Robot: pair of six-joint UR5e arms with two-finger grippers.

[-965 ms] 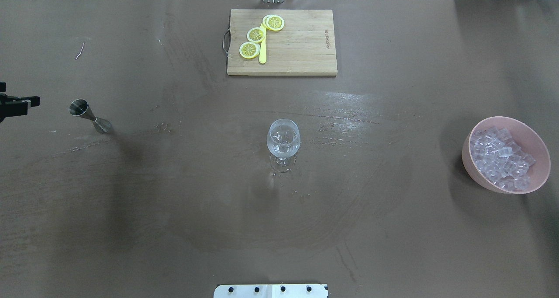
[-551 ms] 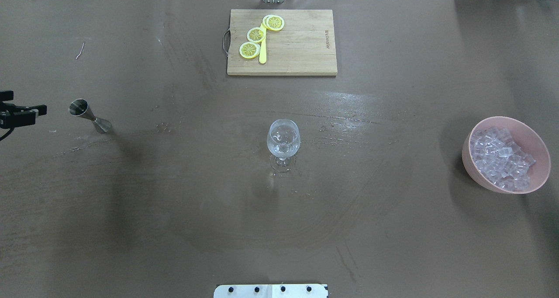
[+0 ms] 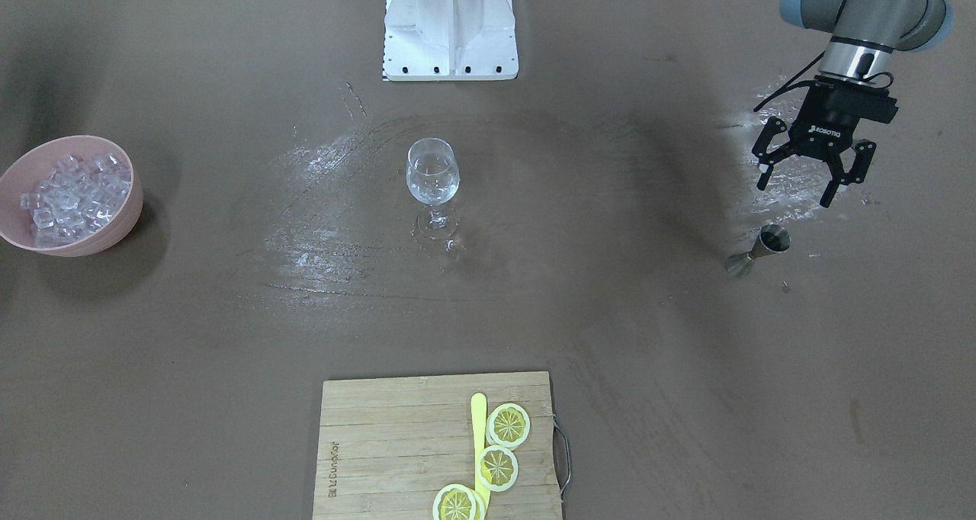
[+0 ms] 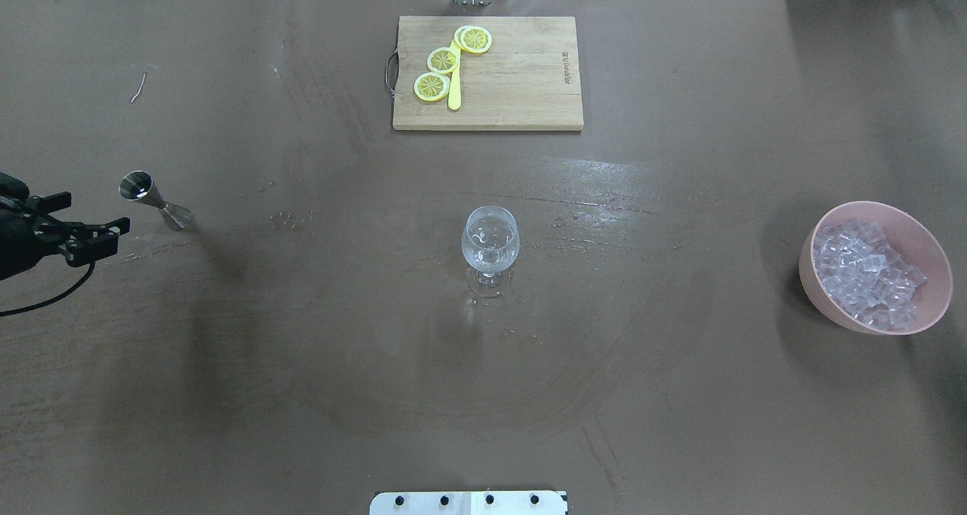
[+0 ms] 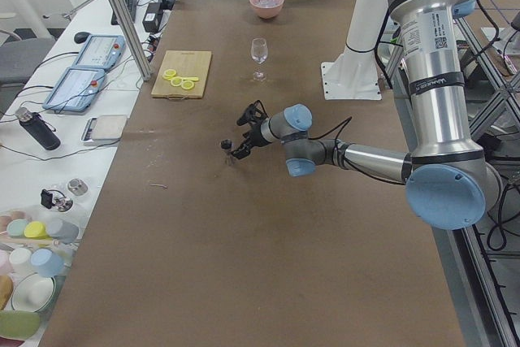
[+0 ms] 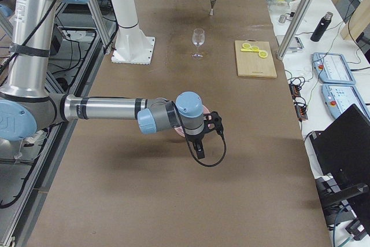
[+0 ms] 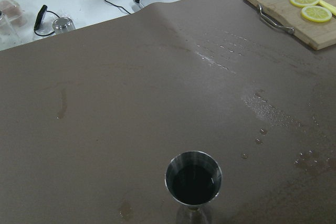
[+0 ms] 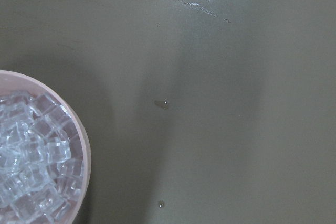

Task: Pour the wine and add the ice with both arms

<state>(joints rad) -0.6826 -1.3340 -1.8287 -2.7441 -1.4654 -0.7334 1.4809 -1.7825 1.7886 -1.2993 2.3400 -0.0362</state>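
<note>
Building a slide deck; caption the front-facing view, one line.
Left gripper open beside the jigger; wine glass mid-table, pink bowl of ice opposite.

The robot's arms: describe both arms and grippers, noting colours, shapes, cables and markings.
Left arm and right arm are silver-grey tubes with light blue joint caps. The left gripper is black, two-fingered, with white ROBOTIQ lettering and a black cable; the right gripper is black with a looping cable.

Left gripper: hanging over the worktop near its end on the robot's left, fingers wide open, gripping nothing.
Jigger: standing just beside the gripper, apart from it.
Wine glass: standing mid-worktop.
Ice: filling a pink bowl at the opposite end.
Cutting board: lying at the operators' edge, carrying lemon slices.
</note>
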